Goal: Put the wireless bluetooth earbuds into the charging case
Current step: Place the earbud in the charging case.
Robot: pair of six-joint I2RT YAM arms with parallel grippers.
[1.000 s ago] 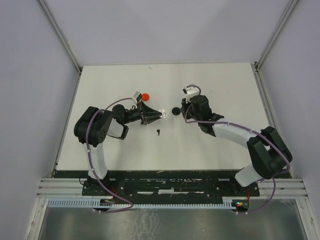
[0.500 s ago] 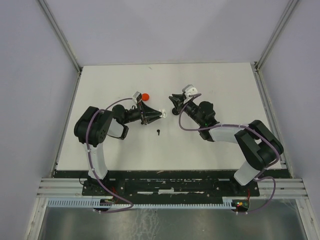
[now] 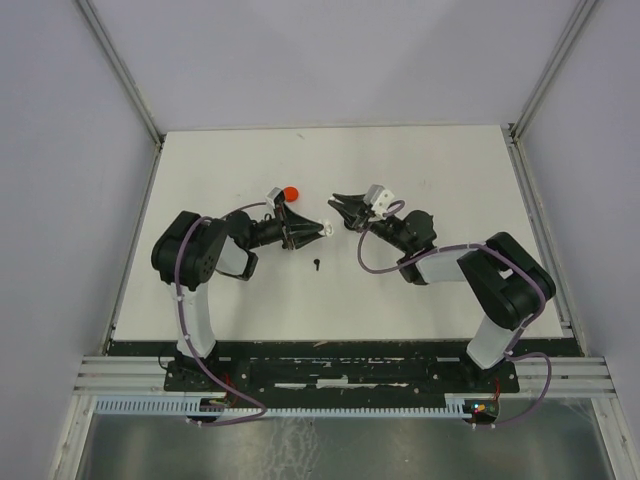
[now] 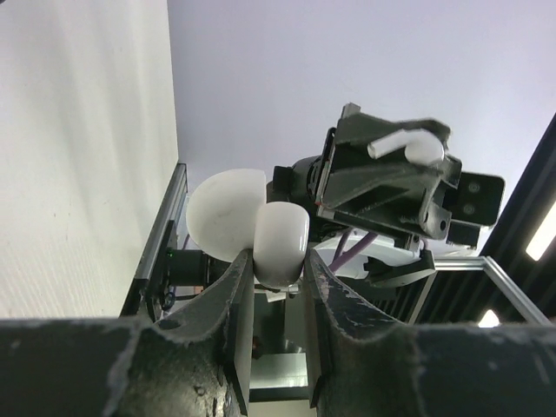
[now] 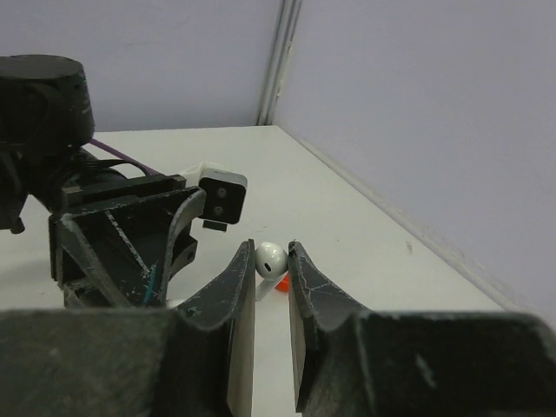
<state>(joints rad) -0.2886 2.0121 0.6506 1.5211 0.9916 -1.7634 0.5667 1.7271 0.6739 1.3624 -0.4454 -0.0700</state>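
White glossy stemmed earbud (image 5: 270, 254) is sitting pinched in the right gripper (image 3: 337, 203); left gripper (image 3: 318, 229) is clamping a white rounded charging case (image 4: 228, 213).

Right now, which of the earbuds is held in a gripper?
The white earbud, pinched in the right gripper. The black earbud lies loose on the table. The left gripper holds the charging case, not an earbud.

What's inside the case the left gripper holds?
Cannot tell: the case shows only its outer shell in the left gripper; its hollow is hidden. One white earbud sits in the right gripper.
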